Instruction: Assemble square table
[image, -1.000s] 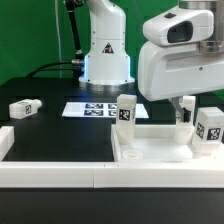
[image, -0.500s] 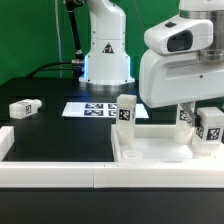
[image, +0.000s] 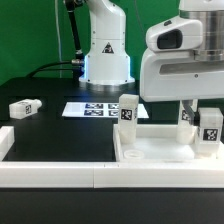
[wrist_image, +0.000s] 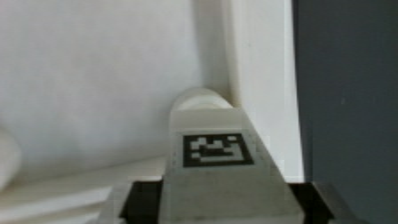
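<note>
The white square table top (image: 160, 152) lies at the exterior view's lower right, raised rim up. One tagged white leg (image: 128, 110) stands at its far left corner. Another leg (image: 185, 117) stands near its far right. My gripper (image: 208, 110) is shut on a third leg (image: 210, 128) and holds it upright over the top's right side. In the wrist view that leg (wrist_image: 217, 150) sits between my dark fingers (wrist_image: 146, 200), with the gripper (wrist_image: 221, 205) over the top's floor (wrist_image: 89, 80) next to the rim (wrist_image: 217, 50). A fourth leg (image: 24, 107) lies on the table at the left.
The marker board (image: 95, 109) lies flat in front of the robot base (image: 105, 55). Long white border rails run along the front (image: 50, 177) and the left (image: 5, 140). The black table surface (wrist_image: 347, 80) shows beyond the top's rim.
My wrist has turned and moved down a little. The held leg has stayed almost in place over the top's right side.
</note>
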